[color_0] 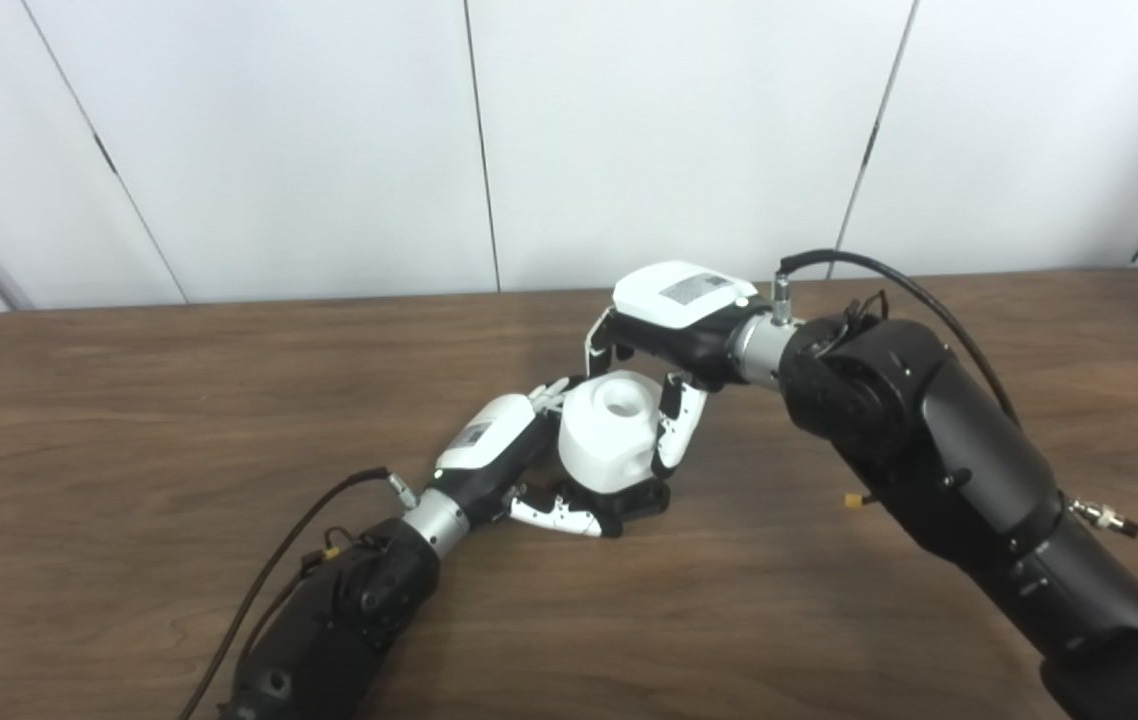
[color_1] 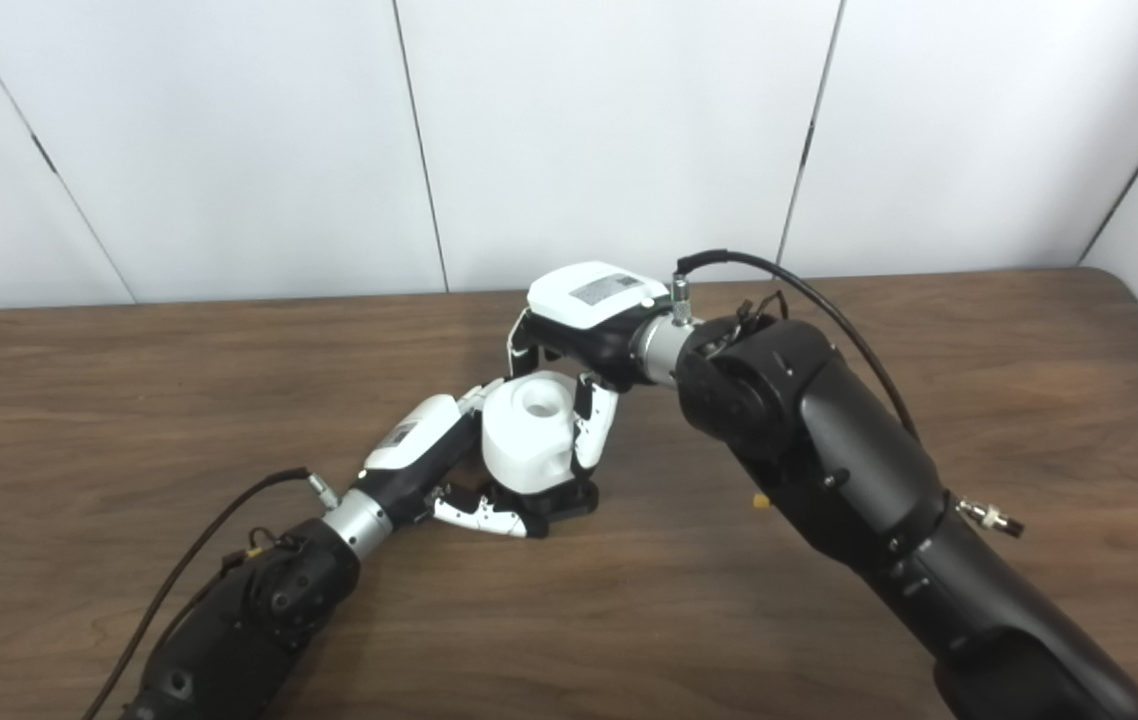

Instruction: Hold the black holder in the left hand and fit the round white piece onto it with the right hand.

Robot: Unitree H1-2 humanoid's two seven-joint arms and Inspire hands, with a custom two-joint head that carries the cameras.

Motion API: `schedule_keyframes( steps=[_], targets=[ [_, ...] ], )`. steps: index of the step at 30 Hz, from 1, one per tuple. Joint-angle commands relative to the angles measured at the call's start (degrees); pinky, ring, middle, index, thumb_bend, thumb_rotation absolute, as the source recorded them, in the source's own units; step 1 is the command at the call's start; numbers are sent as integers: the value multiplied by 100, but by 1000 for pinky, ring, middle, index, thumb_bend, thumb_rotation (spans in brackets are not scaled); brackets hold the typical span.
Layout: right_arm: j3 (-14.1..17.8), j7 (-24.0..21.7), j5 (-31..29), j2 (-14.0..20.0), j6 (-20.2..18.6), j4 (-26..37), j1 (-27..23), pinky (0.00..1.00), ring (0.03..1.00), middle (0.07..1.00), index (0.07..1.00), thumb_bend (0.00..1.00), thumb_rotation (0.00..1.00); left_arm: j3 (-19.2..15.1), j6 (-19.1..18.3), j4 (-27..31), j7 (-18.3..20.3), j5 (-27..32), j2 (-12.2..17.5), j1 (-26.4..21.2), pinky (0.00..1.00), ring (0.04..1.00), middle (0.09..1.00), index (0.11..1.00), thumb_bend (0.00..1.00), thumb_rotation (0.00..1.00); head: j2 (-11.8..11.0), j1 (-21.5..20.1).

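Note:
The round white piece [color_0: 609,430], with a hole in its top, sits on the black holder [color_0: 641,503] at the table's middle. My left hand [color_0: 504,460] is shut on the black holder, its thumb along the front of the base and its fingers behind the white piece. My right hand [color_0: 674,330] is above and around the white piece, its fingers down along the piece's right and back sides, gripping it. Most of the holder is hidden under the white piece and the hands. The same scene shows in the right eye view, with the white piece [color_1: 529,432] at the centre.
The brown wooden table [color_0: 129,420] stretches left and right of the hands. A white panelled wall [color_0: 329,140] stands behind the table's far edge. My right forearm [color_0: 929,450] crosses the right part of the table.

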State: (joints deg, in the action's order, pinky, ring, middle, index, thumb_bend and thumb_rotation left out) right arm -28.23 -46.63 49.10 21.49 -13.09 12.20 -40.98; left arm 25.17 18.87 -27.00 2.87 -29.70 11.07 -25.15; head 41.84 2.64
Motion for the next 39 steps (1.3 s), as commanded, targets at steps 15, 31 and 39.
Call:
schedule_keyframes(
  steps=[15, 31, 39],
  targets=[
    [-320, -83, 181, -51, 234, -76, 119, 601, 714, 732, 482, 523, 143, 298, -210, -160, 327, -66, -251, 371, 1000, 1000, 934, 481, 524, 58, 59, 18],
    [-363, -291, 119, 65, 269, -23, 98, 600, 714, 731, 481, 522, 143, 305, -231, -104, 354, -46, -246, 383, 1000, 1000, 935, 481, 524, 59, 118, -15],
    [-315, -368, 74, 219, 352, -33, 37, 615, 716, 718, 481, 523, 142, 295, -288, -65, 411, -21, -222, 384, 1000, 1000, 930, 481, 523, 58, 105, -82]
  ],
)
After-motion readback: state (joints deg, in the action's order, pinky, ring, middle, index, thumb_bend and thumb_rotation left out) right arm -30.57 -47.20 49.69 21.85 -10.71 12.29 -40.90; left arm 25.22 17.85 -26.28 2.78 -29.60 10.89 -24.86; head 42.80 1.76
